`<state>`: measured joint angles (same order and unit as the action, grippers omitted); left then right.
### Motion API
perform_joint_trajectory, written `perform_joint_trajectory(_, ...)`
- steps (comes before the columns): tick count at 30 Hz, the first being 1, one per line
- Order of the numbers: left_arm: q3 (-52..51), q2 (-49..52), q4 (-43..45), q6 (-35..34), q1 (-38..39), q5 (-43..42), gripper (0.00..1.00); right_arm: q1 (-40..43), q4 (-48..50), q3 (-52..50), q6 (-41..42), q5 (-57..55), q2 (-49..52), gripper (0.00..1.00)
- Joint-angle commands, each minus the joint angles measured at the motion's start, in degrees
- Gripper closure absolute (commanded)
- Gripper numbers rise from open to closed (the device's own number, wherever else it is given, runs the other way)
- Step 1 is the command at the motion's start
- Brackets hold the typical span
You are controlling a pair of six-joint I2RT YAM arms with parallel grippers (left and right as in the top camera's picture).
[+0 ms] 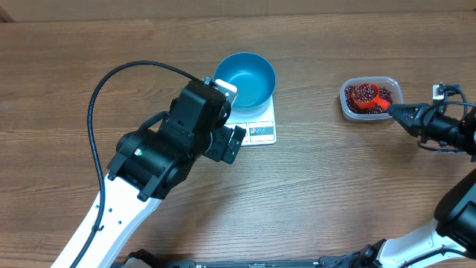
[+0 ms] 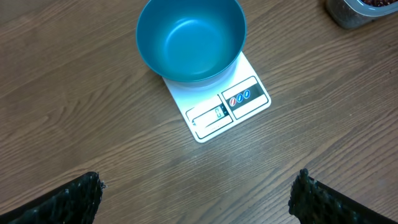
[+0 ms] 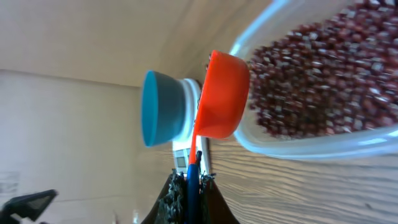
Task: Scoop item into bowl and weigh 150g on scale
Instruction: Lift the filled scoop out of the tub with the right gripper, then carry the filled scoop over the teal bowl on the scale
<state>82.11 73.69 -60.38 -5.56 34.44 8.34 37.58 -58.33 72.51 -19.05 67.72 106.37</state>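
Your blue bowl (image 1: 245, 78) sits empty on the far part of the white scale (image 1: 262, 128), likely so the display stays readable. Your right gripper (image 1: 394, 112), stretched low from the right edge, is clamped on the handle of the red scoop (image 1: 366, 95), which is loaded with beans (image 1: 354, 86) over the clear tub (image 1: 346, 106), so spills should fall back in. Your left gripper (image 2: 198, 180) hangs near the scale, jaws wide, holding nothing.

The round bright-blue bowl (image 1: 245, 78) stands upright and empty on the far end of the small white scale (image 1: 260, 132), leaving the scale's display edge uncovered. Well to the right, dark red-brown beans (image 1: 352, 92) lie heaped in a clear tub (image 1: 399, 95) on the desk (image 1: 335, 186).
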Motion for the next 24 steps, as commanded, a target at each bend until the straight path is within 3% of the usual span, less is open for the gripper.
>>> perform_joint_trajectory(1, 0.2, 0.2, 0.2, 0.9, -0.4, -0.5, 0.0, 0.4, -0.1, -0.5, -1.0, 7.5, 0.2, 0.96)
perform_joint_trajectory(13, 0.2, 0.2, 0.2, 0.9, -0.4, -0.5, 0.0, -1.3, -3.8, -0.5, -1.4, 11.9, 0.2, 0.96)
perform_joint_trajectory(24, 0.2, 0.2, 0.2, 0.9, -0.4, -0.5, 0.0, -13.6, -3.7, 1.5, -2.0, 12.5, 0.2, 0.96)
